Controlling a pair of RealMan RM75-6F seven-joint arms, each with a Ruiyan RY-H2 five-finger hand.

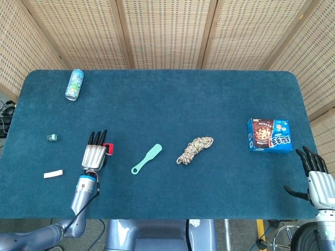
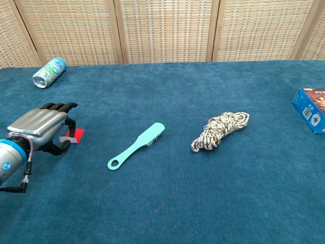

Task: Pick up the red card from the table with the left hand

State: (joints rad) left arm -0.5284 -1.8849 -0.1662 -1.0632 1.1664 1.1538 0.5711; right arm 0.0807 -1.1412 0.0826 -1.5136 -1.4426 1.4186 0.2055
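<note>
The red card (image 1: pixel 109 148) (image 2: pixel 77 134) lies at the left of the blue table (image 1: pixel 172 104), mostly covered by my left hand (image 1: pixel 94 154) (image 2: pixel 38 127). That hand lies palm down over it with fingers stretched forward. Its thumb is curled in against the card's near edge, which is tipped up and shows a pale underside, so the card looks pinched between thumb and fingers. Only the card's right part shows. My right hand (image 1: pixel 314 175) hangs off the table's near right corner, fingers apart and holding nothing.
A mint brush (image 1: pixel 146 158) (image 2: pixel 136 146) lies just right of the card, then a coiled rope (image 1: pixel 194 149) (image 2: pixel 220 131). A blue snack box (image 1: pixel 269 135) sits far right, a can (image 1: pixel 75 84) far left at the back. A small green item (image 1: pixel 51 137) and a white piece (image 1: pixel 53 174) lie left of my left hand.
</note>
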